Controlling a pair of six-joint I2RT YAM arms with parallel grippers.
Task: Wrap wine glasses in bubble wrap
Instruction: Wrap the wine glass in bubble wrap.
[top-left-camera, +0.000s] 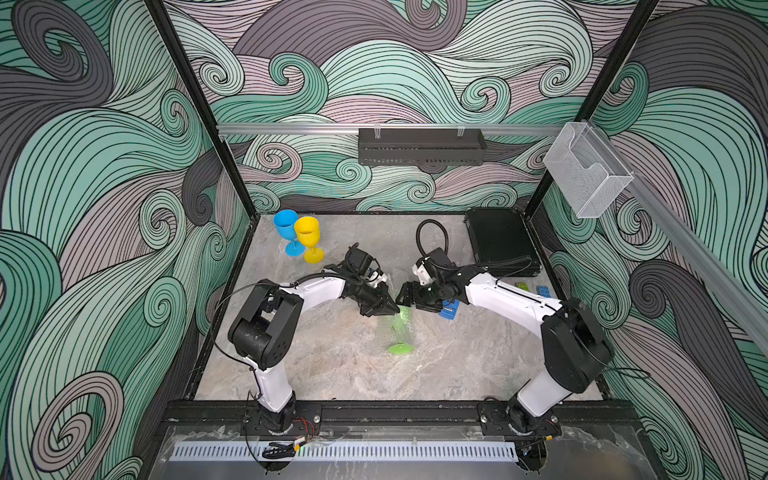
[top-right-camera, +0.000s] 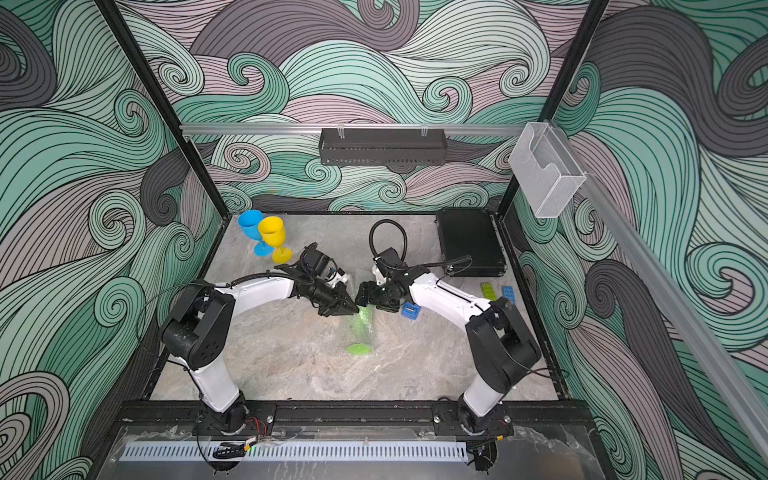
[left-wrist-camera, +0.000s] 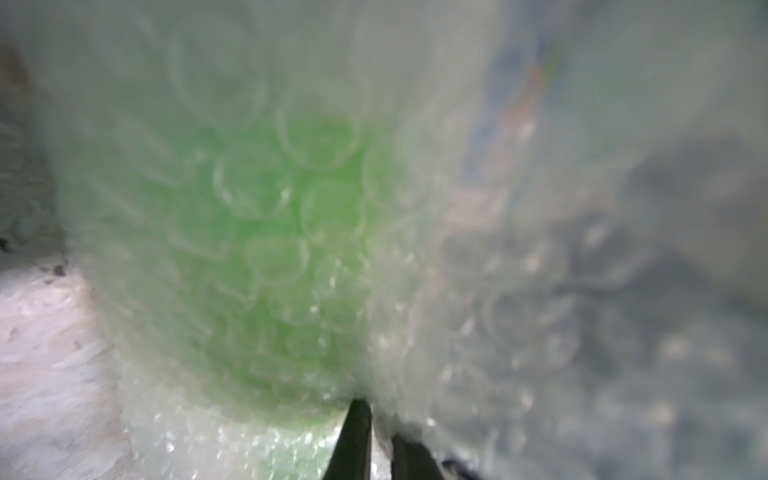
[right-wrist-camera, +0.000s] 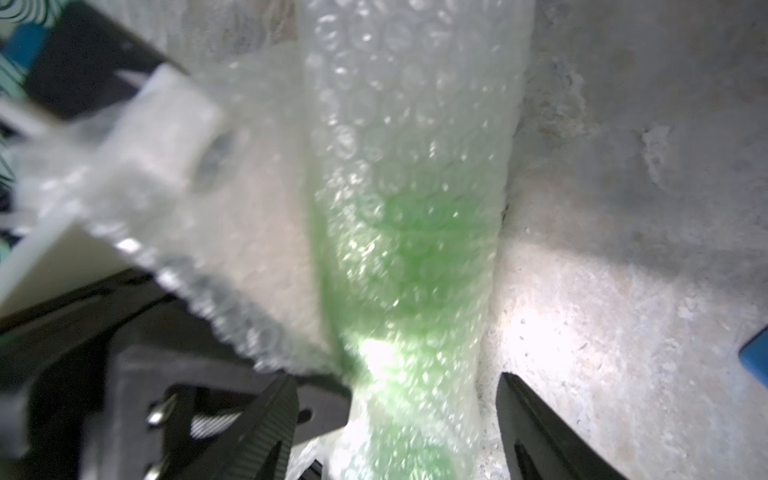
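Both top views are evenly bright and sharp. Both wrist views are blurred; glare whitens the bubble wrap (right-wrist-camera: 376, 357) and the counter (right-wrist-camera: 540, 324) beside it.

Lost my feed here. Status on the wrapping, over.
Left tool pinching wrap. Right tool open, astride wrapped green glass, foot sticking out. Blue dispenser close beside it.

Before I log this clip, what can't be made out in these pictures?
- bowl of the green goblet: both top views, under the left pincer, right pincer and bubble wrap; only its foot is clear.
- left pincer's grip on the wrap: left wrist view, tips against the wrap, blurred.
- blue tape dispenser: top views, half hidden under the right arm.
- two small coloured pieces beside the right arm: top views, too small to identify.
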